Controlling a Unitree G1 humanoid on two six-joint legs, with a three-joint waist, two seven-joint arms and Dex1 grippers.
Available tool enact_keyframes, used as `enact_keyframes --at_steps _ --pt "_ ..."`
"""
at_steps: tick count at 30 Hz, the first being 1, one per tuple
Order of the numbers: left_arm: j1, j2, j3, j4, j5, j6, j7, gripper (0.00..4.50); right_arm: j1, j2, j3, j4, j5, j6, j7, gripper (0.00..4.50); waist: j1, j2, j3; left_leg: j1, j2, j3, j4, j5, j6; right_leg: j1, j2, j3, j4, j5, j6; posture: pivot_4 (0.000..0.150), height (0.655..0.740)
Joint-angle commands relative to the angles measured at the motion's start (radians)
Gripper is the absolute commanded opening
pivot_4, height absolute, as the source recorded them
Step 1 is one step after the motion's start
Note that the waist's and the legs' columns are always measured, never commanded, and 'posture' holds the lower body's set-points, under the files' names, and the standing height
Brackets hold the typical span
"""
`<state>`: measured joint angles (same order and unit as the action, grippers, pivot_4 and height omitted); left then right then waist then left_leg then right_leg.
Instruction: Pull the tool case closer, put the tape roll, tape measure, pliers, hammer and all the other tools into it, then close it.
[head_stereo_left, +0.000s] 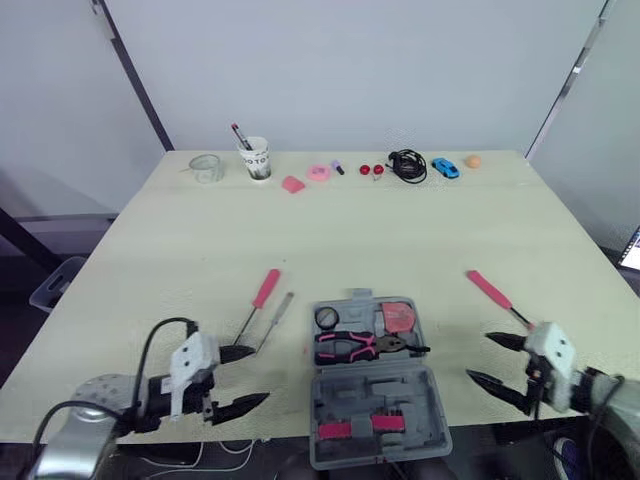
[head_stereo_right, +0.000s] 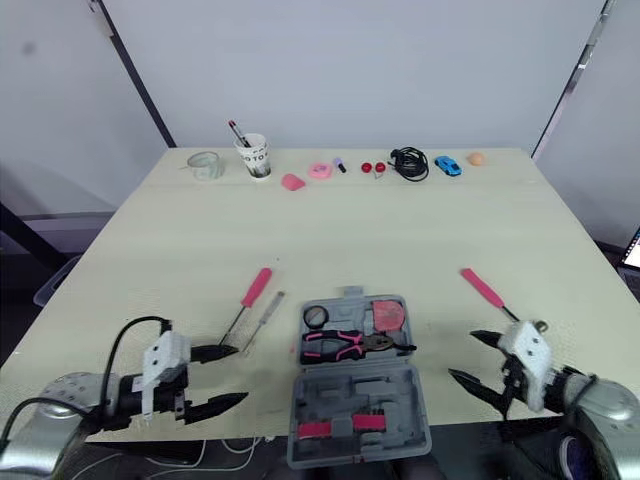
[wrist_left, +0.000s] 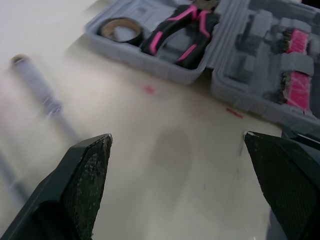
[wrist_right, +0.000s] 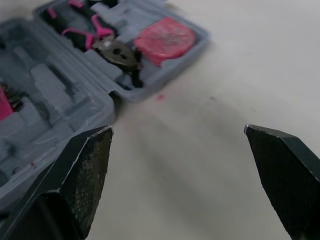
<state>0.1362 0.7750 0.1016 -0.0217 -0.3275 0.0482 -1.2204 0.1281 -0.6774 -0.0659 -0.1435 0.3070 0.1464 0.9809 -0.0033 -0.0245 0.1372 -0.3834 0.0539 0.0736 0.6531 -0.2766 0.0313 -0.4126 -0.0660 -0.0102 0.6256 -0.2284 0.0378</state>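
Note:
The grey tool case (head_stereo_left: 400, 395) lies open at the table's front centre. Its tray holds a black tape roll (head_stereo_left: 326, 318), pink-and-black pliers (head_stereo_left: 355, 347) and a red tape measure (head_stereo_left: 399, 316). Left of the case lie a pink-handled screwdriver (head_stereo_left: 262, 295) and a grey one (head_stereo_left: 275, 320). A pink-handled hammer (head_stereo_left: 490, 290) lies to the right, its head just behind my right gripper. My left gripper (head_stereo_left: 258, 375) hovers open, left of the case and near the screwdriver tips. My right gripper (head_stereo_left: 478, 357) is open to the right of the case. Both are empty.
Along the far edge stand a clear dish (head_stereo_left: 206, 167), a paper cup with a pen (head_stereo_left: 256, 158), pink pieces (head_stereo_left: 293, 184), red balls (head_stereo_left: 371, 169), a black cable (head_stereo_left: 407, 165), a blue toy car (head_stereo_left: 445, 167) and an orange ball (head_stereo_left: 472, 160).

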Motion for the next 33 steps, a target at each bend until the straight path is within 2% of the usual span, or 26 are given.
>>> enact_keyframes --at_steps 1,2,4,7,8,9,12,13,33 --pt "-0.036 0.003 -0.05 0.036 0.022 -0.021 -0.035 4.5 -0.054 -0.011 0.067 0.028 -0.048 -0.013 0.028 4.42 0.001 0.0 0.0 0.0 0.0 0.0 0.0 0.0 0.0 0.0 0.001 0.0 0.0 0.0 0.0 0.15 0.74" --pt "-0.05 0.004 -0.064 0.049 0.027 -0.019 -0.041 4.5 -0.07 -0.011 0.082 0.037 -0.056 -0.011 0.03 4.42 0.001 0.0 0.0 0.0 0.0 0.0 0.0 0.0 0.0 0.001 0.001 0.0 0.0 0.0 0.0 0.15 0.74" --pt "-0.076 -0.003 -0.083 0.068 0.026 -0.011 -0.045 3.94 -0.1 -0.013 0.115 0.055 -0.072 -0.009 0.044 3.88 0.002 0.0 0.0 0.0 0.0 0.001 0.0 0.0 0.0 0.001 0.002 0.0 0.0 0.0 0.0 0.15 0.74" --pt "-0.104 -0.008 -0.114 0.089 0.036 -0.016 -0.058 2.68 -0.138 -0.018 0.158 0.087 -0.106 -0.014 0.059 2.55 0.002 0.0 0.0 0.0 0.001 0.001 0.001 0.0 0.0 0.002 0.002 0.0 0.001 0.0 0.0 0.15 0.74" --pt "-0.112 -0.008 -0.123 0.099 0.042 -0.02 -0.061 2.22 -0.15 -0.018 0.169 0.096 -0.113 -0.015 0.065 2.1 0.002 0.0 0.0 0.0 0.0 0.001 0.002 0.0 0.0 0.002 0.002 0.0 0.001 0.0 0.0 0.15 0.74" --pt "-0.125 -0.009 -0.133 0.112 0.047 -0.02 -0.063 1.59 -0.167 -0.015 0.183 0.11 -0.125 -0.02 0.069 1.43 0.002 0.0 0.0 0.001 0.0 0.001 0.002 0.0 0.0 0.002 0.002 0.0 0.001 0.0 0.0 0.15 0.74" --pt "-0.16 -0.014 -0.161 0.149 0.061 -0.005 -0.07 0.29 -0.203 -0.013 0.221 0.145 -0.157 -0.035 0.082 0.12 0.002 0.0 0.0 0.001 0.0 0.001 0.002 0.0 0.0 0.002 0.002 0.0 0.001 0.0 0.0 0.15 0.74" --pt "-0.171 -0.014 -0.172 0.163 0.07 -0.016 -0.078 0.08 -0.21 -0.009 0.229 0.155 -0.164 -0.042 0.083 0.02 0.002 0.0 0.0 0.001 0.0 0.002 0.002 0.0 0.0 0.002 0.002 0.0 0.001 0.0 0.0 0.15 0.74" --pt "-0.362 -0.098 -0.318 0.329 0.142 0.02 -0.14 0.08 -0.302 0.06 0.326 0.266 -0.241 -0.113 0.092 0.02 0.0 0.0 0.0 0.0 0.001 0.001 0.013 0.0 0.0 0.003 0.003 0.0 0.01 0.0 0.0 0.15 0.74"
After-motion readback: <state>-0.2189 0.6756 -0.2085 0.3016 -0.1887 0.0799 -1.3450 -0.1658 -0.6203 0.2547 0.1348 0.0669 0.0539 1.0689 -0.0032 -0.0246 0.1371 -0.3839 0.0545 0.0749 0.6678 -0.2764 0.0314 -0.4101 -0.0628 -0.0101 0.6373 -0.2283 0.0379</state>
